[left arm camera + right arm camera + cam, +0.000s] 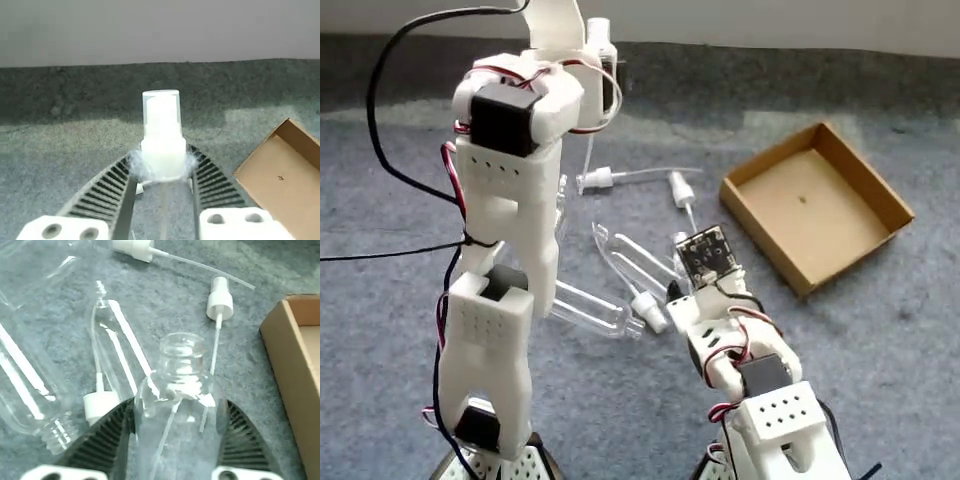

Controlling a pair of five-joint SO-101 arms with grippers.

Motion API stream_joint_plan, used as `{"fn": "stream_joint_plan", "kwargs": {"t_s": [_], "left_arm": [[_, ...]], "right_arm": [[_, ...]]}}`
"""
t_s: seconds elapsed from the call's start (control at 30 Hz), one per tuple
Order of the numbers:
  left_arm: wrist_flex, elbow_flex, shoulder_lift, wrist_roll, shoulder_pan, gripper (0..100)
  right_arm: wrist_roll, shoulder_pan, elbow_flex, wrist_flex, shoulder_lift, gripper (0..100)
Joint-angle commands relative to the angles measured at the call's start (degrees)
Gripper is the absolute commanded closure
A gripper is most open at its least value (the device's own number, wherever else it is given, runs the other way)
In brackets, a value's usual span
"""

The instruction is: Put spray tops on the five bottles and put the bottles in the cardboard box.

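My left gripper (162, 159) is shut on a white spray top (161, 132) with a clear cap, held high above the carpet; its thin tube hangs down (590, 150). The same spray top (601, 42) sits at the end of the tall left arm. My right gripper (177, 409) is shut on a clear bottle (176, 390), whose open neck points away from the wrist. Two more clear bottles (115, 345) (22, 385) lie on the carpet beside it. Loose spray tops (219, 301) (100, 406) lie among them. The cardboard box (815, 205) stands open at the right.
Grey carpet covers the table. Another spray top with a long tube (598, 180) lies at the middle. Black cables (390, 120) hang off the left arm. Bare carpet lies in front of the box and at the far left.
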Motion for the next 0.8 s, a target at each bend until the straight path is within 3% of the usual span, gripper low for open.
{"fn": "stream_joint_plan", "kwargs": {"t_s": [0.0, 0.37, 0.63, 0.77], "left_arm": [[0.3, -2.0, -6.8, -8.6, -0.2, 97], [0.4, 1.2, -13.8, -10.5, -2.9, 97], [0.3, 24.0, -22.2, 8.6, -13.6, 97], [0.1, 37.0, -26.4, 13.8, -17.8, 96]], "right_arm": [[-0.5, -1.3, -0.6, -1.7, -1.3, 83.6], [-0.5, -1.1, -0.5, -1.7, -1.3, 83.6], [-0.5, -1.2, -0.6, -1.7, -1.3, 83.6], [-0.5, -1.2, -0.6, -1.7, -1.3, 83.6]]}}
